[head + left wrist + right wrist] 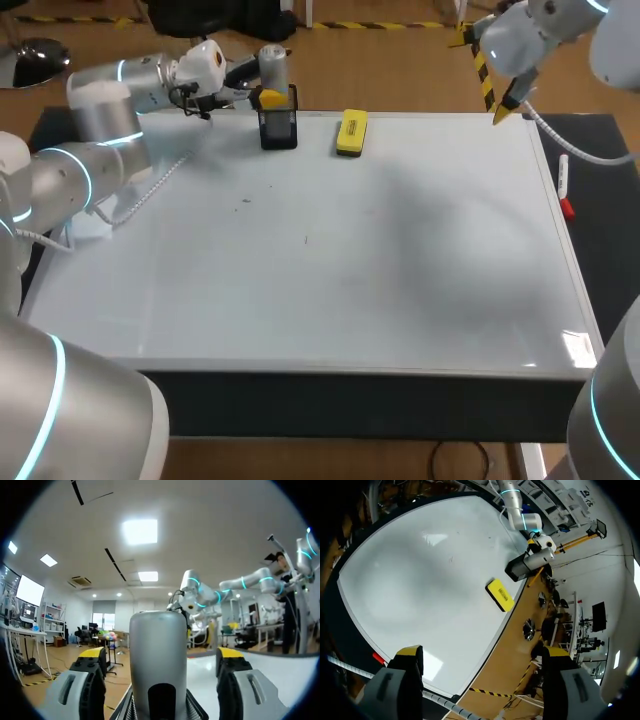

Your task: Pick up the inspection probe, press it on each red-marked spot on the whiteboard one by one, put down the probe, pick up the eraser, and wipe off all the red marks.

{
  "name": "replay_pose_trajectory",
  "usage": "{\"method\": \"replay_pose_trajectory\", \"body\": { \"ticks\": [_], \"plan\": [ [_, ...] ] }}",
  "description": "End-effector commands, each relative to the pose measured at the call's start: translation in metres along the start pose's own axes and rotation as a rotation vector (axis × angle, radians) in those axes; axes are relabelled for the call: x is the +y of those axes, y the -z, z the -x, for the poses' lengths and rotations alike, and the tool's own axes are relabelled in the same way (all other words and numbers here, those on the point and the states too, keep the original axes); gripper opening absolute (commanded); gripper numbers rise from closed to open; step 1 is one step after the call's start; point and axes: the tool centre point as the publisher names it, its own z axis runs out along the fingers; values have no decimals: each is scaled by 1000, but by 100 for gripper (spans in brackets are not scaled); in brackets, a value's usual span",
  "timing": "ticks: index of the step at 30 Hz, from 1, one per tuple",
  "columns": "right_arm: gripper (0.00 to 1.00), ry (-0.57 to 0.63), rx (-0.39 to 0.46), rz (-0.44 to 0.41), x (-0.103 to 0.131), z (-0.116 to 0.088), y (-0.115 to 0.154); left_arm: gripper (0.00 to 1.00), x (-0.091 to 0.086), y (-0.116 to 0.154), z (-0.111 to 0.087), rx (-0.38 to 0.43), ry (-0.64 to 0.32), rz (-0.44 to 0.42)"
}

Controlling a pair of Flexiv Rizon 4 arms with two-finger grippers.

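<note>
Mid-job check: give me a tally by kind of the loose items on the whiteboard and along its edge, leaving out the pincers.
Inspection probe: 1
Black holder: 1
Yellow eraser: 1
Red-tipped marker: 1
Total: 4

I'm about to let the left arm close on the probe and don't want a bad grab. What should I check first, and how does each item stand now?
1. Probe between the left jaws: ok, it stands in their gap.
2. Left jaws open: ok, space shows on both sides of the probe.
3. Probe upright in its black holder: ok.
4. Right jaws clear of the holder: ok, open near the far right corner of the whiteboard.
5. Eraser out of the way: ok, lying beside the holder, apart.
6. Red marks on the whiteboard: cannot tell, only faint dark specks show.
</note>
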Motion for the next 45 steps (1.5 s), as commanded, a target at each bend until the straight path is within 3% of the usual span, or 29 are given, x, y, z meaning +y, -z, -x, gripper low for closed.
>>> {"method": "replay_pose_trajectory", "body": {
  "ticks": [1,8,18,31,45],
  "plan": [
    [100,1,7,-2,0,1,1,100,-7,1,2,175,-8,2],
    [100,1,7,-2,0,1,1,100,-37,3,-14,152,-33,19],
    [100,1,7,-2,0,1,1,100,-75,16,-59,98,-79,84],
    [100,1,7,-2,0,1,1,100,-80,28,-105,57,-113,146],
    [100,1,7,-2,0,1,1,100,-75,47,-143,-59,-154,227]
  ]
}}
